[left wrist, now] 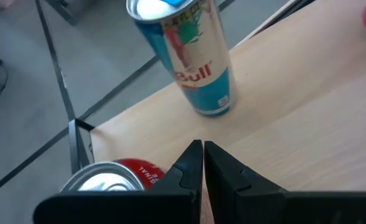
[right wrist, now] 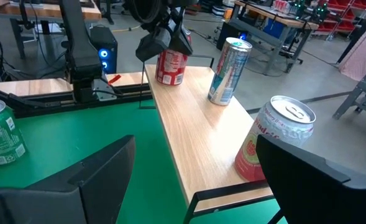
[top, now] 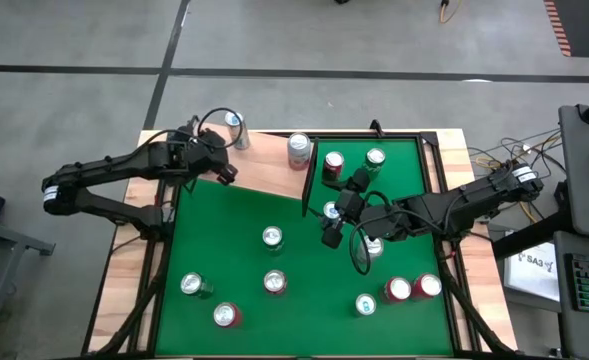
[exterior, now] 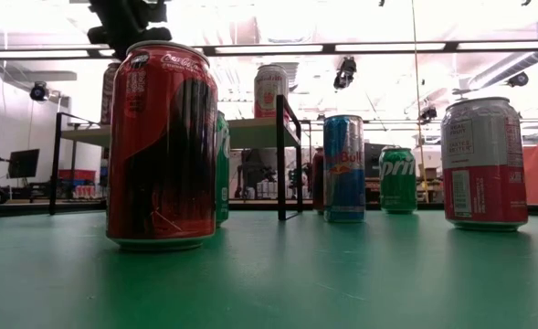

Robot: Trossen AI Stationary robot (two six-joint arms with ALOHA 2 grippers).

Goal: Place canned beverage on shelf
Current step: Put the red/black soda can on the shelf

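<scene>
The shelf (top: 264, 172) is a pale wood board at the table's far left, with a thin dark end panel (top: 307, 185). On it stand a blue Red Bull can (left wrist: 186, 56), a red can (right wrist: 170, 67) and a white-and-red can (right wrist: 276, 140). My left gripper (left wrist: 202, 162) is shut with nothing in it. It hovers over the board just above the red can (left wrist: 108, 180), short of the Red Bull can. My right gripper (right wrist: 195, 186) is open above the green table, by the end panel. It faces along the shelf, apart from the white-and-red can.
Several loose cans stand on the green table (top: 224, 230): a silver-topped one (top: 272, 237) mid-table, red ones (top: 398, 290) at the near right, green and red ones (top: 374, 158) at the far right. A blue can (top: 331, 210) stands beside my right gripper.
</scene>
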